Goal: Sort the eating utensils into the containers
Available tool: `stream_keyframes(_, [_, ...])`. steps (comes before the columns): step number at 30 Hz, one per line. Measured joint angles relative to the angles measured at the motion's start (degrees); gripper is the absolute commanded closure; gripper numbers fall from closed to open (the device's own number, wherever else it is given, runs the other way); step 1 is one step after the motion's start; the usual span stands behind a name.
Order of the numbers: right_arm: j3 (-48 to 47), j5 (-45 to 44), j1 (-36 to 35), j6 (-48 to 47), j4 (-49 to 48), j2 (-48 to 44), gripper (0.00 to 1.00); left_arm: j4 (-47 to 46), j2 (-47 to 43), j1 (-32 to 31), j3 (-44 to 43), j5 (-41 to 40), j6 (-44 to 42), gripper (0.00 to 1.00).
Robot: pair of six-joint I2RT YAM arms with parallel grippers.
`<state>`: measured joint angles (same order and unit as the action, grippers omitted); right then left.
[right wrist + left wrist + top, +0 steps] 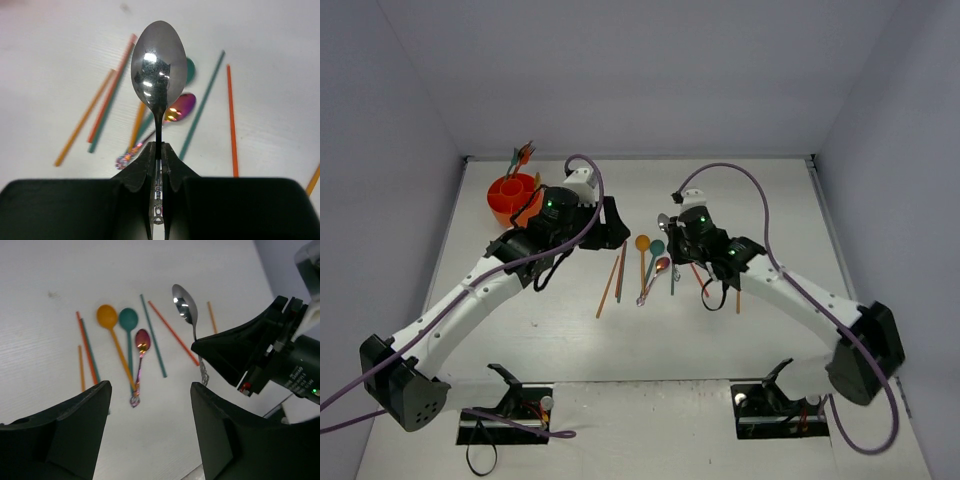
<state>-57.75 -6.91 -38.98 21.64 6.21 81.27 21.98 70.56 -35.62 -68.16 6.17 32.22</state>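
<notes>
My right gripper [158, 150] is shut on the handle of a silver spoon [157, 65] and holds it above the table, bowl pointing away. It also shows in the top view [676, 238] with the spoon [663, 221]. My left gripper [150, 435] is open and empty above bare table, just left of the utensils [612, 228]. An orange spoon [106, 316], a teal spoon [128, 318], a pink iridescent spoon [142, 341] and several orange and teal chopsticks [152, 335] lie on the table. The orange-red cup [510, 198] stands at the far left with a few utensils [523, 155] in it.
The right gripper's black body [250, 357] sits close to the right of my left gripper's fingers. Grey walls close off the back and sides of the white table [560, 330].
</notes>
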Motion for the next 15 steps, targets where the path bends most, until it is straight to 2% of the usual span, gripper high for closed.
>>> stream_keyframes(6, [-0.44,7.36,-0.55,-5.06,-3.67,-11.74,1.00,-6.65,0.66,0.07,-3.33,7.31,2.58,0.30])
stream_keyframes(15, [-0.49,16.50,-0.55,-7.40,-4.75,-13.57,1.00,-14.75,4.16,0.11,-3.37,14.91,7.44,0.33])
